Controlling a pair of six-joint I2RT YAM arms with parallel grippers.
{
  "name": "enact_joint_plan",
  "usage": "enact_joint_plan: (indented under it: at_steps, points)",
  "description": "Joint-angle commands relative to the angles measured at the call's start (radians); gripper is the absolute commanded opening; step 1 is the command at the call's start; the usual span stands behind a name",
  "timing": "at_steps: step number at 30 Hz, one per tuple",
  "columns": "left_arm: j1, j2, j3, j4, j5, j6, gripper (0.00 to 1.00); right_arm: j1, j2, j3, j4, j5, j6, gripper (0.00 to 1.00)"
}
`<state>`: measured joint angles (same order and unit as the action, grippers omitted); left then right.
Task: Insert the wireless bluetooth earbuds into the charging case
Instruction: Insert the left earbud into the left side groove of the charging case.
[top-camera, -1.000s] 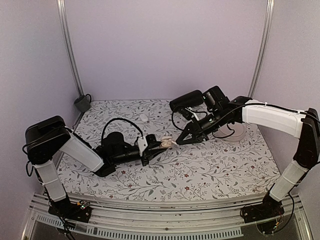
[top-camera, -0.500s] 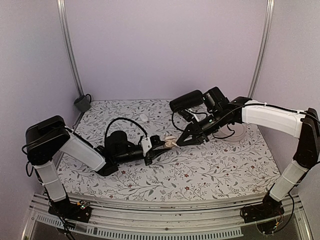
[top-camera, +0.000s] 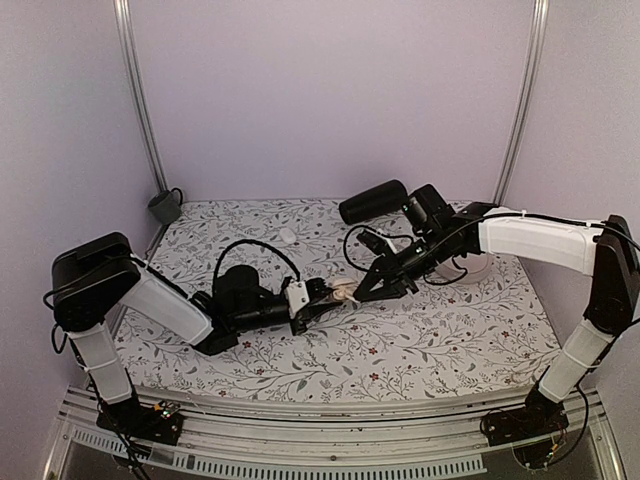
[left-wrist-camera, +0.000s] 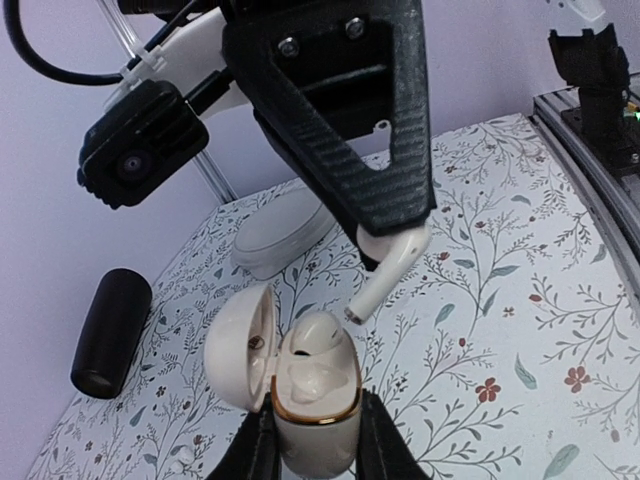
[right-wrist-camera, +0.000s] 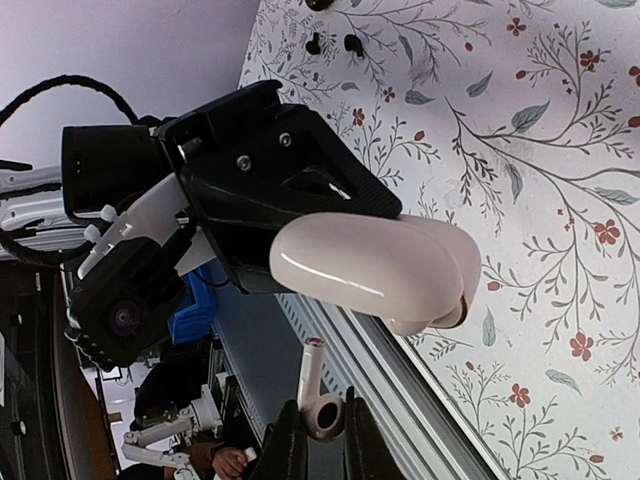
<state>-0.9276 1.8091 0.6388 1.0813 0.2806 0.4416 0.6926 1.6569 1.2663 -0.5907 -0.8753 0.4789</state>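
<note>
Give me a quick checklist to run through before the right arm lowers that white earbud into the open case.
1. The lid of the charging case is open: ok.
2. The left gripper is shut on the charging case: ok.
3. The right gripper is shut on the earbud, head pinched, stem free: ok.
4. Stem points down toward the opening: ok, though tilted.
5. Stem tip lined up over a slot: not ok, it hangs off to one side.
6. A slot is free: cannot tell.
</note>
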Motion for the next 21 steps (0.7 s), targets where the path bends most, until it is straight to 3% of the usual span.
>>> enact_joint_plan:
  at_steps: [1,21]
  points:
    - [-0.021,0.001,0.021,-0.004,-0.019,0.034,0.0,-0.005,0.022,-0.01,0.025,-0.016,0.018,0.06]
    - [-0.077,0.033,0.054,-0.039,-0.069,0.109,0.0,-0.007,0.014,-0.083,0.069,0.006,0.088,0.06]
